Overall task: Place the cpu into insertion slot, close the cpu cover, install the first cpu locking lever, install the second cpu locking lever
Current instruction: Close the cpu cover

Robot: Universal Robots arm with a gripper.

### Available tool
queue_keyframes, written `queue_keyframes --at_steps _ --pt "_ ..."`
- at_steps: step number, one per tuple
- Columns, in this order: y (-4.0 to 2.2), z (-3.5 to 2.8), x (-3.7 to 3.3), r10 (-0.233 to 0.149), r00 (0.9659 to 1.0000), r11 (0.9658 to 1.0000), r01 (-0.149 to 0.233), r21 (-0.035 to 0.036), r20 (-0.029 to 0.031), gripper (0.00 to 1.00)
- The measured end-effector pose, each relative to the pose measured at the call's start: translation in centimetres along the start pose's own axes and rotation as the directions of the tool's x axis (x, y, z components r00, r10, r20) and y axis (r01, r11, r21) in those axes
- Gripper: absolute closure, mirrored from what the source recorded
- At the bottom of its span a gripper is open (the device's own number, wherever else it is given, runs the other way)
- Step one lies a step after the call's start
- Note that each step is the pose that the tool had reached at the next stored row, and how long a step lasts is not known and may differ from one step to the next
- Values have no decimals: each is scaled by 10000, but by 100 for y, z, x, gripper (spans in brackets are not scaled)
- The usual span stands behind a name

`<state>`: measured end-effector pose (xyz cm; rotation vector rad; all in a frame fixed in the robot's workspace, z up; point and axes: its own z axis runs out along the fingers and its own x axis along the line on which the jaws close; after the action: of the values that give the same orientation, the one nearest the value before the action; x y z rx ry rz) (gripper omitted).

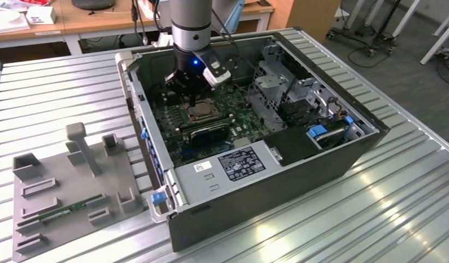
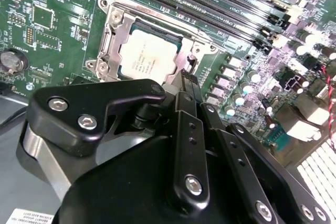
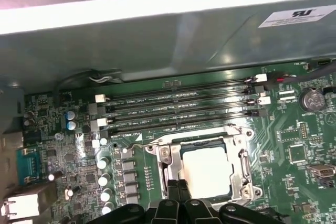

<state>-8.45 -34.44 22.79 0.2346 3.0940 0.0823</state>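
Sitting flat in its socket, the cpu (image 2: 147, 56) shows its pale silver face in the second wrist view. The cpu cover (image 2: 111, 40) lies down around it like a frame, and the chip shows through the hole in the middle. I see my gripper (image 2: 185, 77) with its two black fingers pressed close together, holding nothing that I can make out. Its tip is right at the edge of the cover. Long black memory slots (image 3: 178, 106) run beside the socket on the green board (image 3: 294, 129). All of this is inside the open computer case (image 1: 283, 181) on the ribbed metal table (image 1: 63, 93). A grey tray (image 1: 34, 219) with a green memory stick (image 1: 63, 211) lies at the exterior view's left.
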Motion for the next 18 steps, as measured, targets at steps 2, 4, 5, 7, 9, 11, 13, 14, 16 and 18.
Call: queue_keyframes --at_steps 2,4,5,7,9,11,13,14,16,18 --pt "1 -6 -1 0 10000 10000 0 -3 1 89" --pt "1 -6 0 0 10000 10000 0 -4 1 89" --pt "1 -7 0 0 10000 10000 0 -2 1 89" --pt "1 -7 -1 -2 10000 10000 2 -1 0 89" --pt "3 -8 -16 -1 10000 10000 1 2 -2 89" --pt "7 -5 -44 0 10000 10000 0 -1 0 89" --pt "13 -4 -83 0 10000 10000 0 -1 0 89" --pt "17 -3 -106 0 10000 10000 0 -1 0 89" --pt "24 -1 -154 0 10000 10000 0 0 0 89" --pt "31 1 -201 0 10000 10000 0 0 -1 89"
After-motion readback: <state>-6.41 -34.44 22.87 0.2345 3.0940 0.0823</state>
